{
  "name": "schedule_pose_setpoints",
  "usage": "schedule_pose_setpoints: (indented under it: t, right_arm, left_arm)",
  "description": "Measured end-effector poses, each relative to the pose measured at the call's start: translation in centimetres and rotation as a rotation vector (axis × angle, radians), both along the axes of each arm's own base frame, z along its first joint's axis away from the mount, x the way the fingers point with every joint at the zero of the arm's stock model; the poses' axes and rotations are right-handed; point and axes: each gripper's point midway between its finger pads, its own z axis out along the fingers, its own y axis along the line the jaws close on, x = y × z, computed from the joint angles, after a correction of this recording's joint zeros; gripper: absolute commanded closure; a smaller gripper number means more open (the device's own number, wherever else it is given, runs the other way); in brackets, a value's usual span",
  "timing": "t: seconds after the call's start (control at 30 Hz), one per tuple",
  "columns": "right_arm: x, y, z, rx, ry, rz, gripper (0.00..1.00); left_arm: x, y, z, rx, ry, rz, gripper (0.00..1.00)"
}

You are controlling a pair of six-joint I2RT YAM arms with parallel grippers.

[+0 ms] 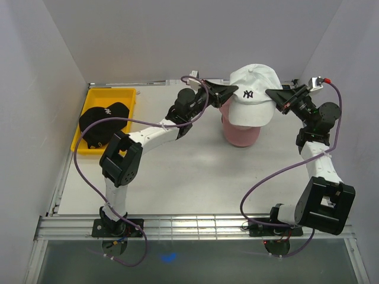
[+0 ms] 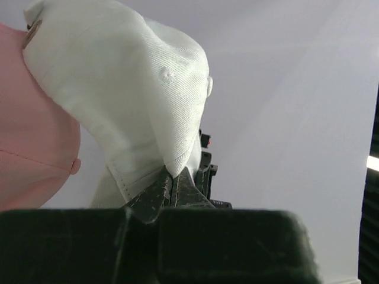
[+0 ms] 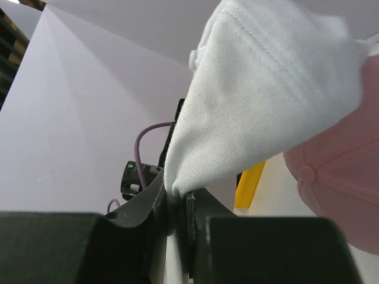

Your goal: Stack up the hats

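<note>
White walls stand around a pale table. On the far side, a little right of the middle, the white cap is held up over the pink cap, which sits on the table. The left gripper pinches the cloth at the white cap's left edge, and the right gripper pinches its right edge. The black cap lies in the yellow tray at the far left.

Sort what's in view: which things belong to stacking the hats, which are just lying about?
Job: white fabric baseball cap, pinched by left gripper and right gripper; pink fabric cap beneath it; black fabric cap.
Lying about: yellow plastic tray.
</note>
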Motion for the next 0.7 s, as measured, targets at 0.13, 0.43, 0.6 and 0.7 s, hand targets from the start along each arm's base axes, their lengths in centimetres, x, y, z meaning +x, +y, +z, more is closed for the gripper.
schedule_pose_setpoints:
  t: [0.13, 0.43, 0.6, 0.7]
  right_arm:
    - [0.5, 0.3, 1.7, 0.053, -0.035, 0.057, 0.92]
    - [2.9, 0.2, 3.7, 0.212, -0.031, 0.143, 0.92]
    - [3.3, 0.2, 4.8, 0.275, -0.025, 0.153, 0.92]
    - [3.5, 0.3, 5.6, 0.306, -0.027, 0.159, 0.92]
  left_arm:
    - [-0.5, 0.1, -0.6, 0.038, -0.02, -0.061, 0.96]
    - [-1.2, 1.2, -0.6, 0.087, -0.095, -0.15, 0.43]
    - [-1.7, 3.0, 0.5, 0.108, -0.153, -0.148, 0.33]
    - [-2.2, 4.7, 1.6, 0.118, -0.196, -0.132, 0.29]
